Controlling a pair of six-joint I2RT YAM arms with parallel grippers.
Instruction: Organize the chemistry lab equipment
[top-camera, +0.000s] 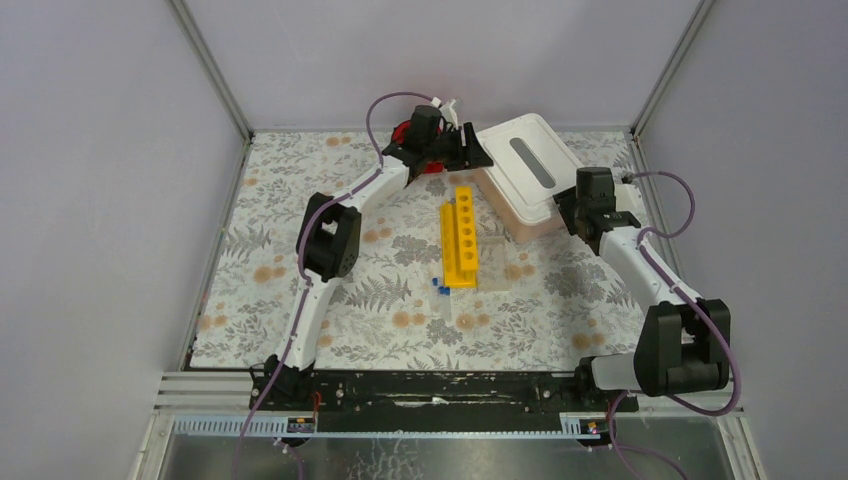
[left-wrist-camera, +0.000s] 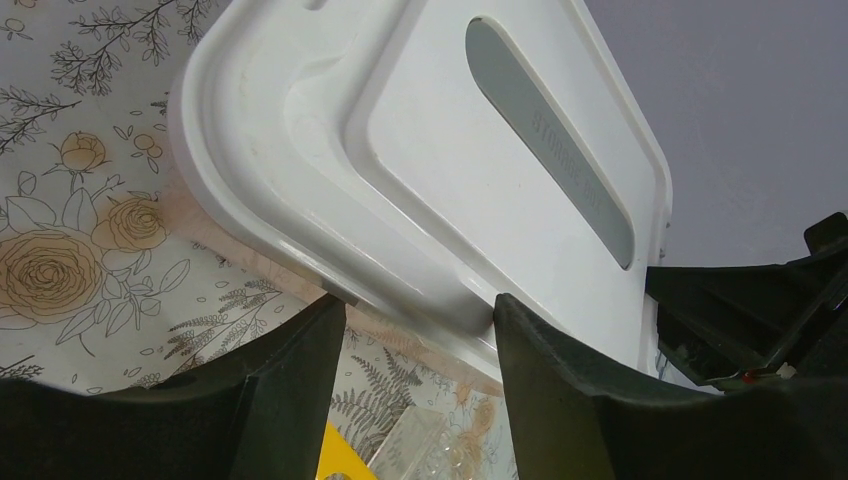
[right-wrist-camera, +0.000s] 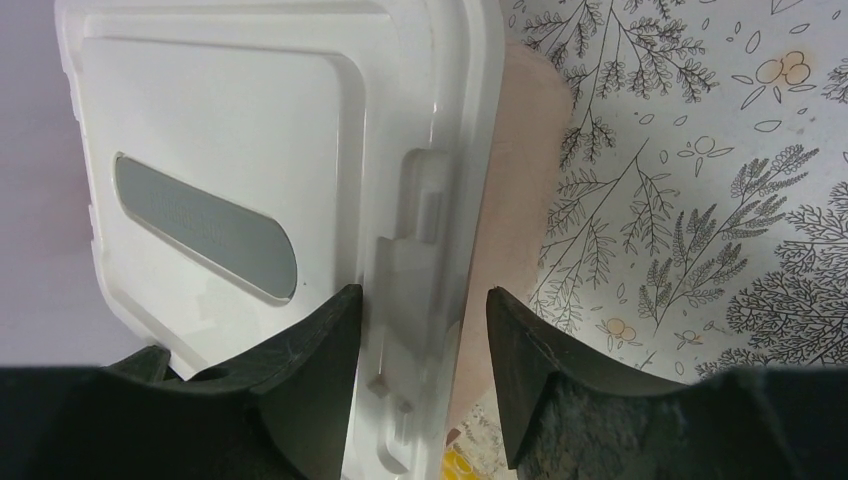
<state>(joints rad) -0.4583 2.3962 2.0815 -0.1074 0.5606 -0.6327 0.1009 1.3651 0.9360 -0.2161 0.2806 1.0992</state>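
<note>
At the far right of the floral-print table (top-camera: 300, 300), the pinkish plastic bin (top-camera: 518, 226) sat w/ its white lid (top-camera: 505, 182) on, a grey oval label (top-camera: 531, 162) running along the top. Your left gripper (top-camera: 478, 158) was at the lid's far-left corner. In the wrist view its fingers (left-wrist-camera: 290, 380) were spread wide w/ the lid's rim between them, holding nothing. I couldn't tell if either pad touched the plastic. Your right gripper (top-camera: 562, 208) was at the bin's near-right side, about half open & empty. Its fingers (right-wrist-camera: 310, 350) straddled the lid's moulded latch edge, contact unclear.

Just left of the bin, approx mid-table, the long yellow plastic rack (top-camera: 461, 238) w/ round holes lay pointing near-to-far, apart from both grippers. A few small blue-capped tubes (top-camera: 440, 287) lay on the cloth at the rack's near end. A red object (top-camera: 404, 133) showed behind the left wrist, mostly hidden.
</note>
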